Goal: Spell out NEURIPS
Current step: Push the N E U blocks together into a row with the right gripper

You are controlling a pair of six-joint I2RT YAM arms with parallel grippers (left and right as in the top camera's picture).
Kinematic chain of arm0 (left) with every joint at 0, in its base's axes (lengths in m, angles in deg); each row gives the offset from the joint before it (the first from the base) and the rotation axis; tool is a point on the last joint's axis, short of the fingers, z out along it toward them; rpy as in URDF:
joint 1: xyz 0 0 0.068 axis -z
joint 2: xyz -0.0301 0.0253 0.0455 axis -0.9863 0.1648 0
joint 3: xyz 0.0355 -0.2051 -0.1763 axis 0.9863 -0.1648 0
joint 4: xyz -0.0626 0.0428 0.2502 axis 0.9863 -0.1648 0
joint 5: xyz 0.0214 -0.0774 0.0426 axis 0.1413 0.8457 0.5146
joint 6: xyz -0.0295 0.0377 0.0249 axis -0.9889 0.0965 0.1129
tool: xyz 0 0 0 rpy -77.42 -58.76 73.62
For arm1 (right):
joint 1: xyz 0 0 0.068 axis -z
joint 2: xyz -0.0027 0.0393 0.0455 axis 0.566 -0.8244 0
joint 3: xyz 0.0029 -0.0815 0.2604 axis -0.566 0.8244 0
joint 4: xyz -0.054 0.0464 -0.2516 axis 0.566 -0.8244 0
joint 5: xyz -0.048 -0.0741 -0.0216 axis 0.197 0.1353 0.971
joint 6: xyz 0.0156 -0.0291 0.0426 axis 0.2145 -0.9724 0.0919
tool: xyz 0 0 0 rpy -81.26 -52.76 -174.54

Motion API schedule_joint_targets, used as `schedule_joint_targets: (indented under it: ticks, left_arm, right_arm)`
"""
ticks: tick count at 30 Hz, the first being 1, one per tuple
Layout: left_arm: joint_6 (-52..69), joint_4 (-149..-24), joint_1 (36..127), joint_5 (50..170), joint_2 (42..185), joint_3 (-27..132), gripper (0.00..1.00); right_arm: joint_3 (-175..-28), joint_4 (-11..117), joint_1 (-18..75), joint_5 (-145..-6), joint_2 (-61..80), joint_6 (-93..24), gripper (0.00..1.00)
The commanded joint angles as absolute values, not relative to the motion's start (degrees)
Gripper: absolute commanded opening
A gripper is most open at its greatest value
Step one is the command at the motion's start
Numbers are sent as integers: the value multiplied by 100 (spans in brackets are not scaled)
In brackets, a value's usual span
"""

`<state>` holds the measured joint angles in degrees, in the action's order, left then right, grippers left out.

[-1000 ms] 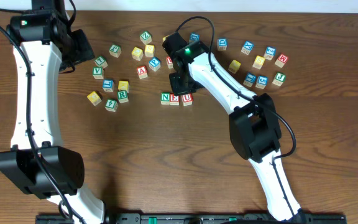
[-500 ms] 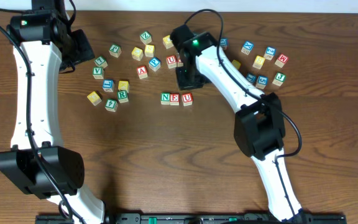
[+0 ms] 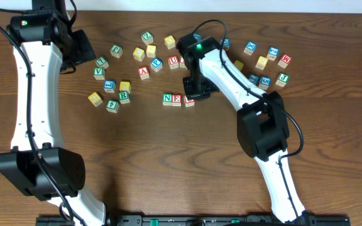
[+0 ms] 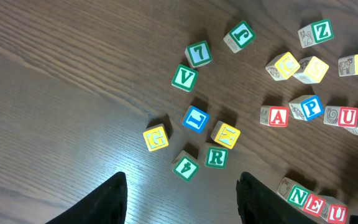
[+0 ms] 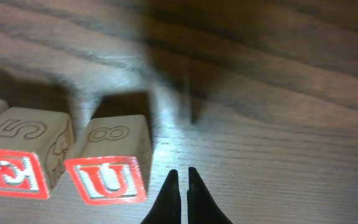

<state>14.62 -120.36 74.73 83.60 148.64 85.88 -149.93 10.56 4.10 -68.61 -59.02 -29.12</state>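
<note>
wood neu row [image 3: 176,99], axis l-r

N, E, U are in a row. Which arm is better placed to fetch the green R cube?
Probably left: the R cube lies ahead of the open left gripper; the right gripper is shut beside the U.

**Setting:** robot lab / test bench; which room can't be told, only the tabletop is in view.

**Evid.:**
- 2 white-and-black arms, left arm [image 3: 33,107] & right arm [image 3: 231,81], based at near edge of dark wood-grain table [image 3: 137,157]
- black mounting rail [image 3: 187,221] along that edge
- loose cables [image 3: 297,135] on arms
- green status light [image 3: 198,46] on each wrist
- wooden letter cubes [image 3: 143,71] scattered on top
</note>
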Motion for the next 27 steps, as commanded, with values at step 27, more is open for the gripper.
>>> schedule_joint_targets:
  ticks: [27]
  left_arm:
    - [1412, -12049, 7486, 8349, 14912, 8564, 56]
  right_arm:
    - [-15056, 1246, 128, -7097, -5753, -2951, 1]
